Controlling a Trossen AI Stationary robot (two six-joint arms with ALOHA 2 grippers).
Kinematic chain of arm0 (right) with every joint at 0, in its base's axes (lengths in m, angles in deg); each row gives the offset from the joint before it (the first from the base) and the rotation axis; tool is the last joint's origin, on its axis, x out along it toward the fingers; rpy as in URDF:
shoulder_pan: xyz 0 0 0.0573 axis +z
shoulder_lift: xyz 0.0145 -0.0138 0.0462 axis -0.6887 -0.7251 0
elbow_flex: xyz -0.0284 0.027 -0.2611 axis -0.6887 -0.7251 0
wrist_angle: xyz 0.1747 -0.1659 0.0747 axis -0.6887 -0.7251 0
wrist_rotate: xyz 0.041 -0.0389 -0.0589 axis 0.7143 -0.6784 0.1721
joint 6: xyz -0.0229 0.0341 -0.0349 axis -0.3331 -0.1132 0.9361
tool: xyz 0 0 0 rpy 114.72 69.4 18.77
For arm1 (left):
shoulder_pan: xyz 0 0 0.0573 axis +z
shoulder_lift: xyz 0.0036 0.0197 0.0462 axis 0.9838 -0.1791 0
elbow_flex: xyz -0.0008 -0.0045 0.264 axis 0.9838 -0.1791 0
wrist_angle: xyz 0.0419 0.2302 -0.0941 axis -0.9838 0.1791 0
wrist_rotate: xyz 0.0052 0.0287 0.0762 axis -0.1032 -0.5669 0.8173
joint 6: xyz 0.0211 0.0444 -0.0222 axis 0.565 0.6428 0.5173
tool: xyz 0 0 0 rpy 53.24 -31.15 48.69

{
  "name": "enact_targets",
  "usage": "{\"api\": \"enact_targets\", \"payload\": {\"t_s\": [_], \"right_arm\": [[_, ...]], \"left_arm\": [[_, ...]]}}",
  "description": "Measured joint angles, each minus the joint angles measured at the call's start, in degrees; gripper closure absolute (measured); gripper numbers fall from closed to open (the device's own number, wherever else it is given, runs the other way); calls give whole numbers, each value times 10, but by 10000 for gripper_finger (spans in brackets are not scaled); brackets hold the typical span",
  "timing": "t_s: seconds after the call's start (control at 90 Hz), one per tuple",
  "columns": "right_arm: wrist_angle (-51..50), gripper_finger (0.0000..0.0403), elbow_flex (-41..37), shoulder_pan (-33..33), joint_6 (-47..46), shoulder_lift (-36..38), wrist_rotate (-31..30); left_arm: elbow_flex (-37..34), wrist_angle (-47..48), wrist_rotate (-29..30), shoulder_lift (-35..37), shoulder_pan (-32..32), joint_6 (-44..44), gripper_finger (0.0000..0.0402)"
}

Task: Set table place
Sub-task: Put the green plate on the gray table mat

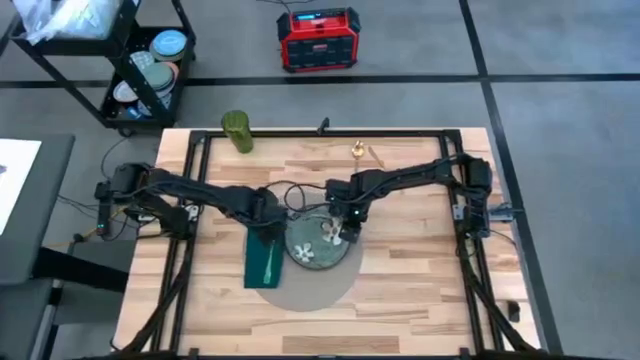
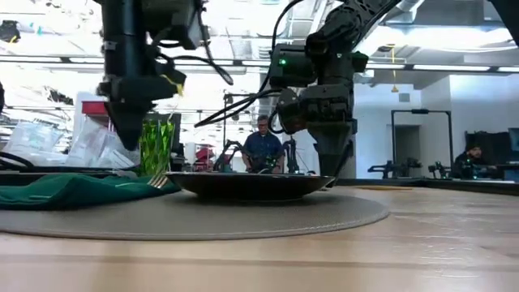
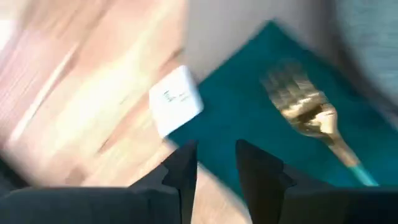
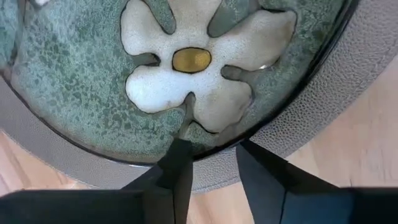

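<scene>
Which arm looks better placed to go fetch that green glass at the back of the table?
Probably the left. The green glass stands at the table's far left edge, nearer the left gripper over the napkin; the right gripper hovers at the plate.

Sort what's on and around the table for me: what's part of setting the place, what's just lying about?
In the job:
placemat
green floral plate on it
green napkin with the gold fork
green glass at the far edge
left gripper, right gripper

Lying about:
red box on the floor
black cart
small gold object
</scene>
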Motion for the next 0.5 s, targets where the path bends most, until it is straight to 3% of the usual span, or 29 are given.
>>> {"api": "enact_targets", "payload": {"t_s": [0.256,0.5], "right_arm": [[24,301,0,-2,19,0,14],[26,301,0,-15,21,1,30]], "left_arm": [[-85,164,7,85,-8,-202,362],[-170,20,-32,189,-38,-345,367]]}}
